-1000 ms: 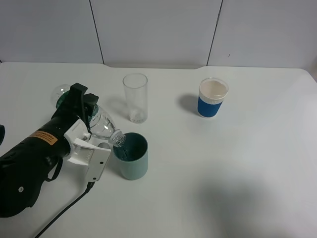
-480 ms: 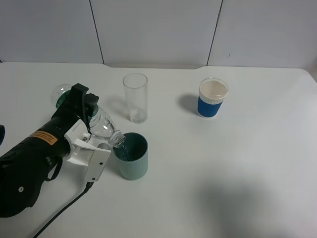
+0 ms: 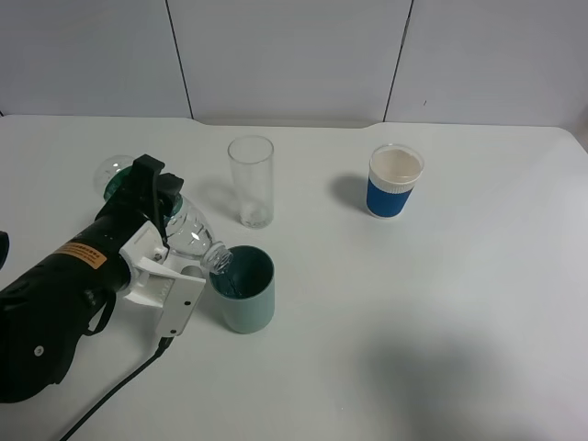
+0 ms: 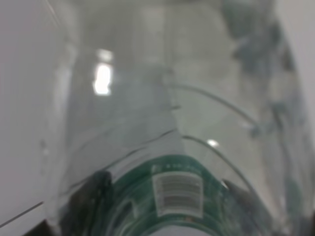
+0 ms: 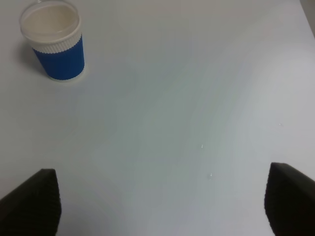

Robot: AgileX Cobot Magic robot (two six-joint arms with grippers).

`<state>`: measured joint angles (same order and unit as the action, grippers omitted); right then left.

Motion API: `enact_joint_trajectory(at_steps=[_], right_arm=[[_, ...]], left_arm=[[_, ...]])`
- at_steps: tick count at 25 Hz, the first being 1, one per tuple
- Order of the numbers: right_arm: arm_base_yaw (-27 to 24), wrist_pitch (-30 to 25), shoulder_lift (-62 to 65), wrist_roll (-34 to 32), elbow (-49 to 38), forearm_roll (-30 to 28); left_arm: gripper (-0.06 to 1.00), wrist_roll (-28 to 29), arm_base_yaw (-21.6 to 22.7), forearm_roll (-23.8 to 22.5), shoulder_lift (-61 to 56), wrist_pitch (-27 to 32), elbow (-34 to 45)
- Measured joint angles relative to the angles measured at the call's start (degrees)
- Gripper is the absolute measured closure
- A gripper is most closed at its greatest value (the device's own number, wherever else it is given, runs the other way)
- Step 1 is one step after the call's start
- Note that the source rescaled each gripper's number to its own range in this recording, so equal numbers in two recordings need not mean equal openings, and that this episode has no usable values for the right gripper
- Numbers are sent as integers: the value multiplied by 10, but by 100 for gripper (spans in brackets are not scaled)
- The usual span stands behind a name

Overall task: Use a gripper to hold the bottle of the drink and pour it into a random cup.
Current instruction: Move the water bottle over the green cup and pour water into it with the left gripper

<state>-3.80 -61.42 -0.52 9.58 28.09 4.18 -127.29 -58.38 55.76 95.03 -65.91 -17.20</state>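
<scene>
Mid-pour, clamping the small clear green-labelled plastic bottle [image 3: 190,234] tight in the bulky black white-jawed tool [image 3: 170,243], tipping its mouth over the teal-green cup [image 3: 244,292]; next probably needing more tilt without bumping it

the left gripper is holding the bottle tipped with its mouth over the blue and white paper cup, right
Not quite. The left gripper does hold the bottle tipped, but its mouth is over the teal-green cup, not the blue-and-white paper cup, which stands apart to the right. The exterior high view shows this.
</scene>
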Motion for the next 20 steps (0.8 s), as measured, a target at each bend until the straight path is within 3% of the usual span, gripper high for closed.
enact_joint_trajectory(at_steps=[20], right_arm=[[0,0,0,0,0,0]], left_arm=[[93,-11,0,0,0,-4,0]])
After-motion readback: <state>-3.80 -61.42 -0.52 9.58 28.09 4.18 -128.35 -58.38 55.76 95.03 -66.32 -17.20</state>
